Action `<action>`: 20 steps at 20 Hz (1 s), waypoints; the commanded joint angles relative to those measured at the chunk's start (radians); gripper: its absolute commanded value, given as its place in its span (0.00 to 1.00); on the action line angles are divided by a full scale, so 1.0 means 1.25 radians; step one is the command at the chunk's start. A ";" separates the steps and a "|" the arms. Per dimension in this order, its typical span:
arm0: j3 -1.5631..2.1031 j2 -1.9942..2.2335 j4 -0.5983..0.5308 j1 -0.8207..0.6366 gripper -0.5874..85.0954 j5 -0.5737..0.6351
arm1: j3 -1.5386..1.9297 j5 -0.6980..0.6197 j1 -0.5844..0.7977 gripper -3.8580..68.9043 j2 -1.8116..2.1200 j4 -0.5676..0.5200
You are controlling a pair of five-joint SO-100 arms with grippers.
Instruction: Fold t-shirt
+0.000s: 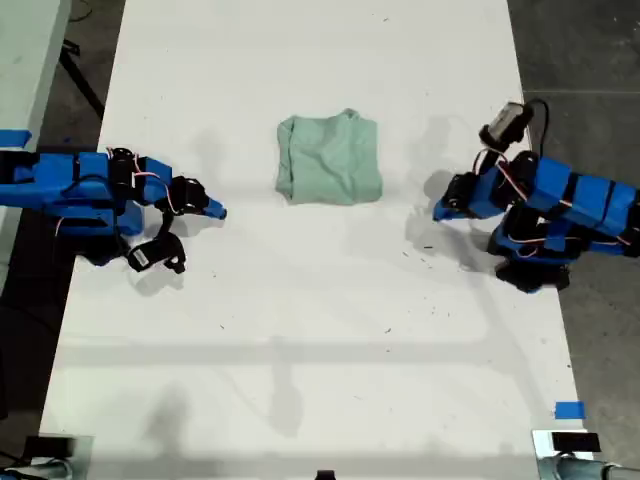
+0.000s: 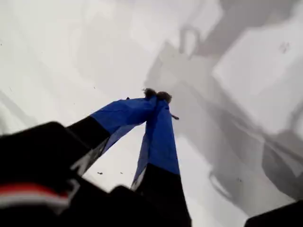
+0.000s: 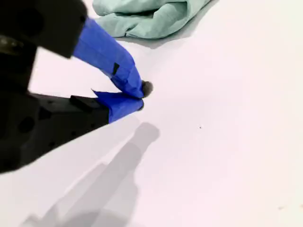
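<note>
mint t-shirt (image 3: pixel 151 16) folded, apart from my second gripper (image 3: pixel 139 97), jaws closed.

We see a long white table (image 1: pixel 320 330) filling most of the exterior view, its surface matte and dotted with tiny dark specks. Soft, overlapping shadows suggest light from several overhead sources. Dark grey floor (image 1: pixel 580 60) shows along both sides. A piece of blue tape (image 1: pixel 568 410) sits near the exterior view's lower right corner.
</note>
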 commanded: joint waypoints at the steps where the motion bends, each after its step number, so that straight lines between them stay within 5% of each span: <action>1: 0.040 0.205 0.088 -0.022 0.01 -0.002 | 0.198 0.174 -0.136 0.04 0.350 0.043; 4: 0.047 0.573 0.428 -0.081 0.01 0.012 | 0.202 0.211 -0.146 0.04 0.326 0.025; 6: 0.085 0.569 0.465 -0.160 0.01 0.001 | 0.205 0.189 -0.128 0.05 0.352 0.020; 11: 0.083 0.571 0.481 -0.259 0.02 0.017 | 0.204 -0.399 -0.065 0.07 0.394 0.023; 20: 0.083 0.571 0.481 -0.271 0.02 0.017 | 0.202 -0.426 -0.067 0.06 0.394 0.027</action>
